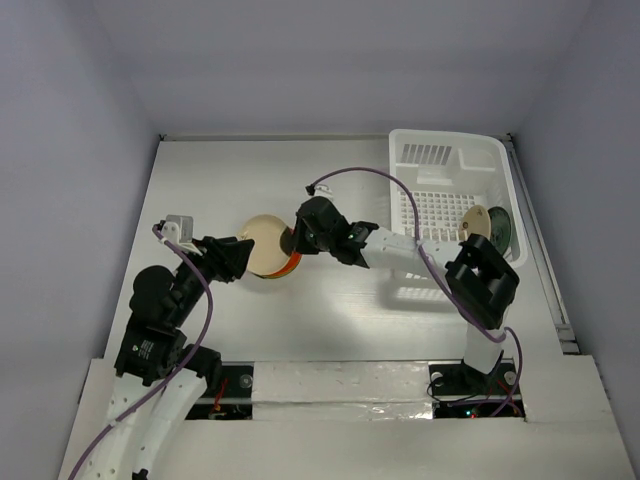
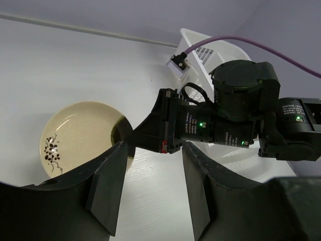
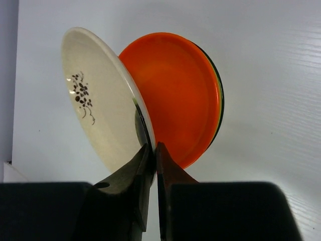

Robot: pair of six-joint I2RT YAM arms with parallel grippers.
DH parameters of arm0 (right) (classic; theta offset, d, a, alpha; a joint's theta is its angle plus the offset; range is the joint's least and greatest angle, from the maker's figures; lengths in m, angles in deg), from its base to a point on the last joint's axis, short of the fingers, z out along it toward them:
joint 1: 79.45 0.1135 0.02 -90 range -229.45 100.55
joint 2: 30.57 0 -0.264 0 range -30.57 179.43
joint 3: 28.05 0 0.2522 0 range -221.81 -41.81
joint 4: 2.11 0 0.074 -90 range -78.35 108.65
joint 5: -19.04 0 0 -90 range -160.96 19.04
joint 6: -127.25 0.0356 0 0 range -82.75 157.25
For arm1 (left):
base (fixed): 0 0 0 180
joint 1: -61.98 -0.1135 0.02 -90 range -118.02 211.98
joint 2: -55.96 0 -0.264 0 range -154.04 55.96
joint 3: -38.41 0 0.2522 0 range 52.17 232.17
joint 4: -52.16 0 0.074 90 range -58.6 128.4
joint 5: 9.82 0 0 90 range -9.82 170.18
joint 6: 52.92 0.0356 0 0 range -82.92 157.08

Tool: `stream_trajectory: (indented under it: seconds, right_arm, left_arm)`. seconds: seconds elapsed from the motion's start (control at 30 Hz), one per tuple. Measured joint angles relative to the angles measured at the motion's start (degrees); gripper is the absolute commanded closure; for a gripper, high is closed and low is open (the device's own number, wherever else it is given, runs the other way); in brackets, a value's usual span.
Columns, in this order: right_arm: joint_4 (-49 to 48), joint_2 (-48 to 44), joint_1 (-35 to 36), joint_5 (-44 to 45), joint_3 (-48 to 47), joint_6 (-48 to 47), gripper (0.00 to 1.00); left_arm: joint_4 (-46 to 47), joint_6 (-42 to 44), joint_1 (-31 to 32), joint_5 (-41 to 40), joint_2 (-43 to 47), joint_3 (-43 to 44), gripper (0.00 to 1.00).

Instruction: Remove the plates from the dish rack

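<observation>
Your right gripper (image 3: 152, 146) is pinched shut on the rim of the cream plate (image 3: 100, 100), held tilted over the orange-red plate (image 3: 175, 95), which lies on a green plate (image 3: 219, 98) near the table's (image 1: 200, 170) middle. Your left gripper (image 2: 154, 148) hangs half open and empty beside them. The dish rack (image 1: 450, 150) sits at the far right corner, with two plates (image 1: 490, 228) upright inside.

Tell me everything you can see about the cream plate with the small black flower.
The cream plate is small, round and shallow. It looks glossy, like glazed ceramic, and has a small black flower sprig painted inside. It is tilted, with its inner face turned away from the orange plate close behind it. The right claw is shut on its rim and holds it. I cannot tell whether the two plates touch.
</observation>
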Motion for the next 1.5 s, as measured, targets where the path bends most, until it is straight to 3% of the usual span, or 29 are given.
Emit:
stream_trajectory:
  seconds: [0.1,0.13,0.3,0.5,0.63,0.7,0.73,0.77,0.97,1.1,1.13,1.17,1.2,1.27,1.33,1.37,1.5]
  right_arm:
    - [0.2,0.0,0.0,1.0,0.2,0.6,0.76]
    - [0.2,0.0,0.0,1.5,0.2,0.8,0.60]
    - [0.3,-0.1,0.0,3.3,0.8,1.0,0.35]
    - [2.2,-3.1,0.0,5.4,1.8,-0.3,0.30]
    - [3.2,-11.0,0.0,8.3,4.6,-1.3,0.29]
    - [4.3,-15.7,0.0,10.5,5.2,-2.4,0.58]
    - [5.0,-18.3,0.0,11.9,5.4,-2.9,0.84]
    - [5.4,-20.3,0.0,13.3,5.5,-3.1,1.00]
    - [12.9,-37.2,-2.1,25.6,11.3,-4.3,1.00]
    - [21.7,-46.3,-13.2,32.0,14.8,-5.0,1.00]
    - [24.3,-47.8,-16.6,33.9,15.4,-5.4,0.99]
    - [27.1,-48.8,-19.7,35.5,15.8,-5.5,0.89]
    - [29.6,-49.2,-21.9,37.0,15.8,-5.6,0.78]
    - [34.5,-48.9,-25.7,39.0,15.7,-5.8,0.45]
    - [38.8,-47.0,-28.7,39.3,15.3,-6.8,0.39]
    - [40.5,-45.6,-30.3,39.0,14.9,-7.3,0.30]
    - [44.3,-39.3,-37.0,36.2,13.0,-10.8,0.31]
  left_arm:
    - [0.0,0.0,0.0,0.0,0.3,0.0,0.55]
    - [0.0,0.0,0.0,0.0,0.5,0.0,0.55]
    - [0.0,0.0,0.0,0.0,0.7,0.0,0.56]
    - [0.0,0.0,0.0,0.0,0.7,0.0,0.55]
    - [0.0,0.0,-0.4,0.0,0.7,0.0,0.55]
    - [0.0,0.0,-0.4,0.0,0.7,0.0,0.55]
    - [0.0,0.0,-0.4,0.0,0.7,0.0,0.55]
    - [0.0,0.0,-0.4,0.0,0.7,0.0,0.56]
    - [0.0,0.0,-0.4,0.0,1.2,0.0,0.55]
    - [0.0,0.0,-0.4,0.0,2.4,0.0,0.55]
    - [0.0,0.0,-0.4,0.0,2.8,0.0,0.55]
    - [0.0,0.0,-0.4,0.0,3.0,0.0,0.55]
    - [0.0,0.0,-0.4,0.0,3.2,0.0,0.55]
    - [0.0,0.0,-0.3,0.0,3.5,0.0,0.55]
    - [0.0,0.0,-0.2,0.0,3.6,0.0,0.55]
    - [0.0,0.0,0.0,0.0,3.7,0.0,0.55]
    - [0.0,0.0,0.9,0.0,4.2,0.0,0.55]
